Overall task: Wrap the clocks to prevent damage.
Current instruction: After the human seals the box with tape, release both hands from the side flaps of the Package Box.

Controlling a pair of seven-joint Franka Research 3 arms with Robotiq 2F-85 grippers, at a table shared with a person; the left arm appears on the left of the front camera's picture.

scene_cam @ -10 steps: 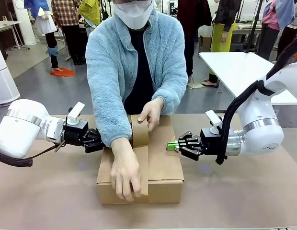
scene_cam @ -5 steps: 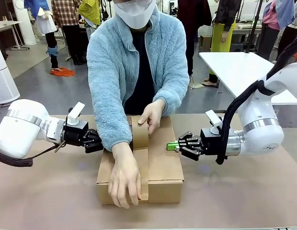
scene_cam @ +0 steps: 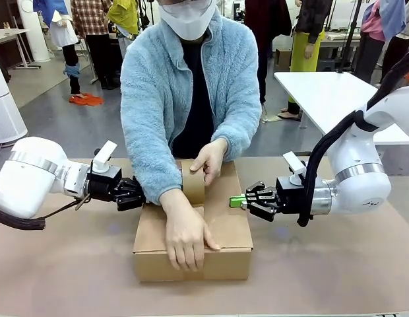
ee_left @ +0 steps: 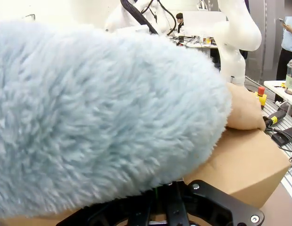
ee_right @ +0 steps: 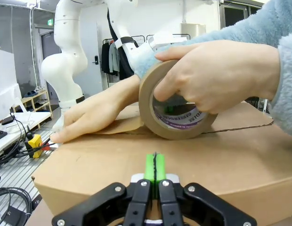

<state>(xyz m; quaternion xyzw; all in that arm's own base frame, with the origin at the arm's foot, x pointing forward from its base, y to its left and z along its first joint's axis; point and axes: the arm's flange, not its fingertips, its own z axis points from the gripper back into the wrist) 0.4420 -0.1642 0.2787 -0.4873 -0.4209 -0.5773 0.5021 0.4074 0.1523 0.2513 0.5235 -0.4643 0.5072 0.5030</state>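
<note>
A closed cardboard box [scene_cam: 227, 228] sits mid-table; the clocks are out of view. The person holds a brown tape roll [scene_cam: 192, 183] on the lid with one hand [scene_cam: 208, 158]. The other hand [scene_cam: 186, 238] presses a tape strip down near the front edge. My left gripper [scene_cam: 140, 196] is shut at the box's left side, half hidden by the fluffy blue sleeve [ee_left: 99, 117]. My right gripper [scene_cam: 233, 201] is shut with its green pads [ee_right: 155, 168] together, their tips at the box's right side [ee_right: 207, 160], to the right of the tape roll [ee_right: 176, 120].
The brown table surface [scene_cam: 336, 271] is bare to the right and in front of the box. A white table [scene_cam: 323, 92] stands behind on the right. Other people stand in the background.
The person's pressing hand has come up a little on the box's front face and shifted slightly right. Both arms are still.
</note>
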